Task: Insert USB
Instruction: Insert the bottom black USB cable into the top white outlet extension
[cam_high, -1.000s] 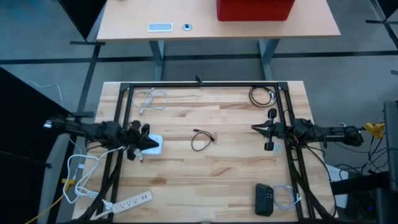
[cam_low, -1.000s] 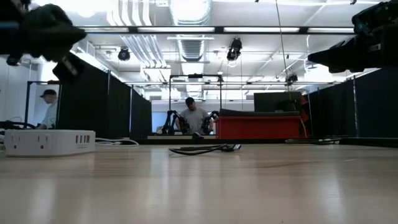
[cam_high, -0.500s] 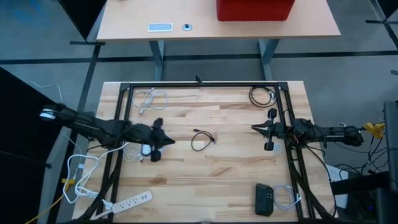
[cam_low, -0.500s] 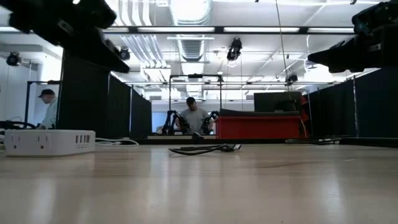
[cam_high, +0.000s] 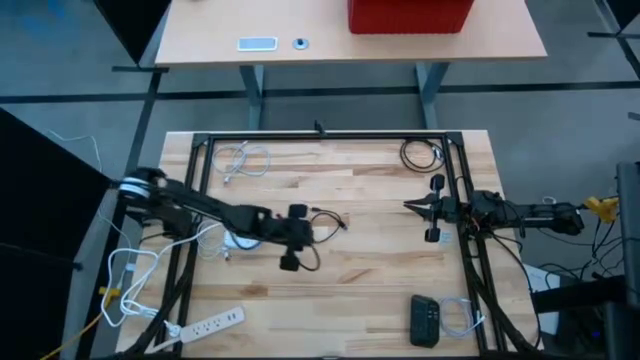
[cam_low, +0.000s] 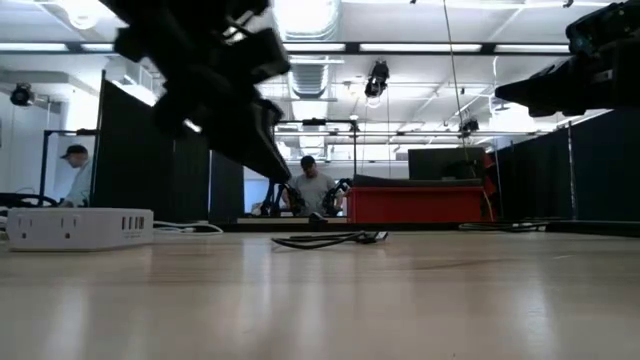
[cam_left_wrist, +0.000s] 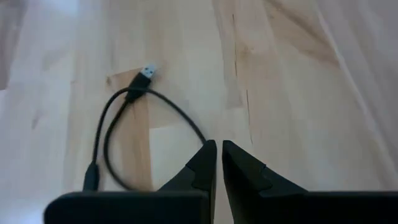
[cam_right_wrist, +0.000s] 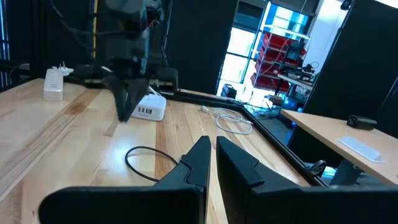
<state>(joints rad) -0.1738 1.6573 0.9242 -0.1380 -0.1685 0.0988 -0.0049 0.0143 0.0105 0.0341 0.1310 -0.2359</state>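
We see the left gripper (cam_high: 297, 238) stretched out over the middle of the butcher-block table (cam_high: 380, 285), its two dark fingers nearly pressed together and holding nothing. The black USB cable (cam_left_wrist: 134, 118) lies in a loose loop on the pale planks just ahead of and below those fingers, its silver plug (cam_left_wrist: 148, 71) pointing away. The white charger block (cam_low: 80, 228), smooth and boxy with ports along its face, sits behind the left arm toward the table's left side, well apart from the cable. The right gripper (cam_high: 420, 207) hangs near the right edge, fingers also nearly together and empty. Bare wood lies open between the two arms and toward the near edge.
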